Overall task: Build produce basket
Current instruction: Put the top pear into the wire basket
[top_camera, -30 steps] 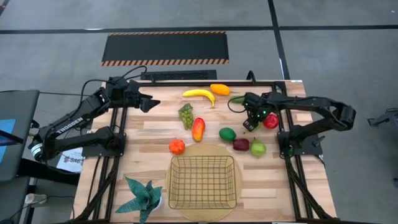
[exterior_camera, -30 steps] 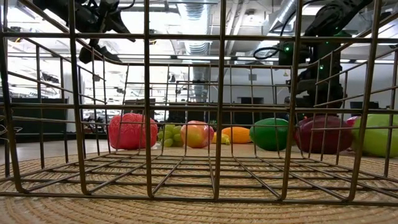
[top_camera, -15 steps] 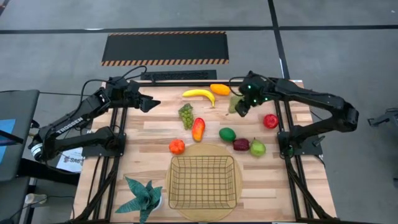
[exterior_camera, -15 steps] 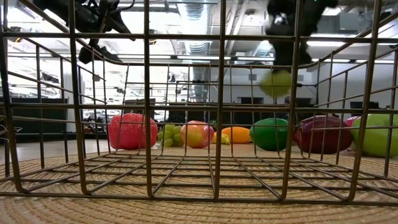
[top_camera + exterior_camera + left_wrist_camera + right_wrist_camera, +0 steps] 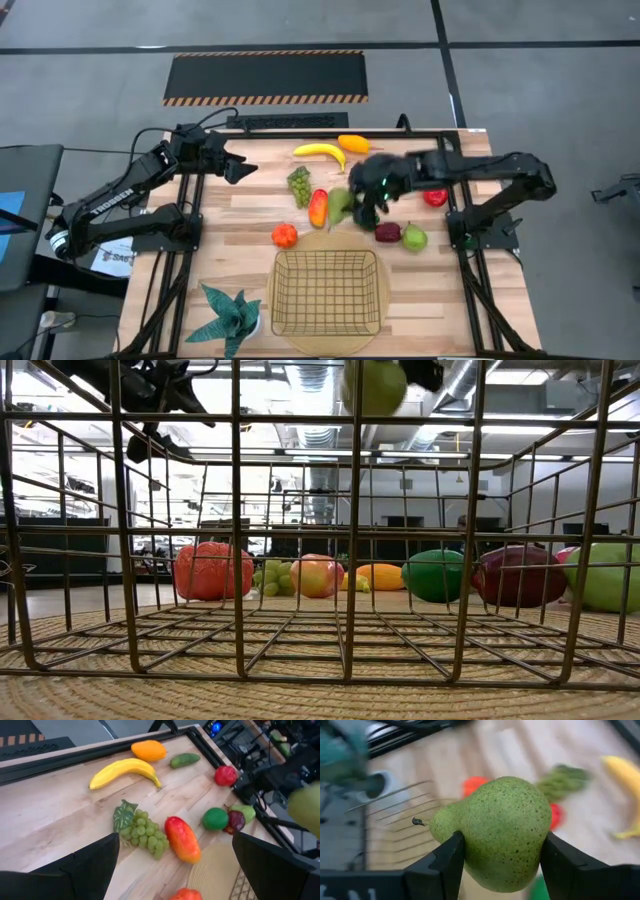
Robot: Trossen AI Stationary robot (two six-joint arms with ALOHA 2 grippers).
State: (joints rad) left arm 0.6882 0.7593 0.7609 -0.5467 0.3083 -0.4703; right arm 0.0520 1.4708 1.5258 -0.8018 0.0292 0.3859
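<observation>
The right gripper [image 5: 352, 207] is up in the air over the middle of the table, fingers clamped on either side of a speckled green pear [image 5: 495, 832], holding it clear of the wood. From the low camera the pear [image 5: 372, 384] hangs high above the wire-mesh basket [image 5: 325, 292], which sits empty on the round woven mat [image 5: 383, 255] at the near edge.

Below and around that gripper the rest of the produce lies on the table: the mango [image 5: 318, 207] just beside it, the green grapes [image 5: 299, 186] a little farther back, the tomato [image 5: 285, 236] near the mat's corner. The dark red apple [image 5: 388, 233] and a green fruit [image 5: 414, 238] sit touching, with a red fruit [image 5: 435, 197] near the right arm. The banana [image 5: 320, 152], an orange fruit [image 5: 353, 143] and the cucumber [image 5: 184, 760] line the far edge.

The left gripper [image 5: 240, 168] hangs over the far left of the table, fingers spread wide, nothing in them. A teal leafy plant [image 5: 230, 316] stands left of the basket.
</observation>
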